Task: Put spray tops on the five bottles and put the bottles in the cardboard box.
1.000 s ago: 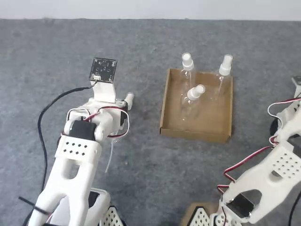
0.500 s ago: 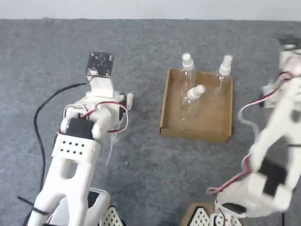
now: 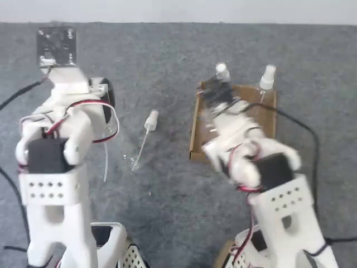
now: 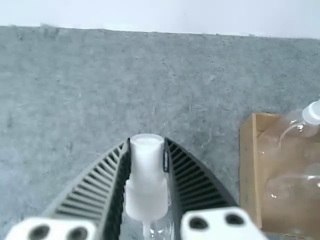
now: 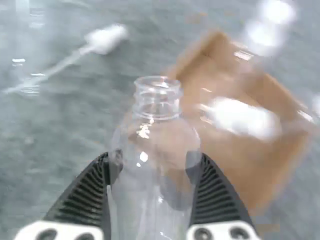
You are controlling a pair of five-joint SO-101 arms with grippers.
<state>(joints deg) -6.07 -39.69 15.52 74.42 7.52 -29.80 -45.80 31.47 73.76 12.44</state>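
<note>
Near box (image 5: 260,155), right pincer (image 5: 155,162) clamps bottle (image 5: 157,115).

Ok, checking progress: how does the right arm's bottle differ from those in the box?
The held bottle has a bare, open neck; the boxed bottles wear white spray tops. The held bottle sits in the right gripper; the boxed bottles stand in the box. All are clear.

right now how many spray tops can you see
4. One spray top in the left gripper, a loose top on the table, two capped bottles at the far side of the cardboard box. The right arm covers the box's middle, so another may be hidden.
</note>
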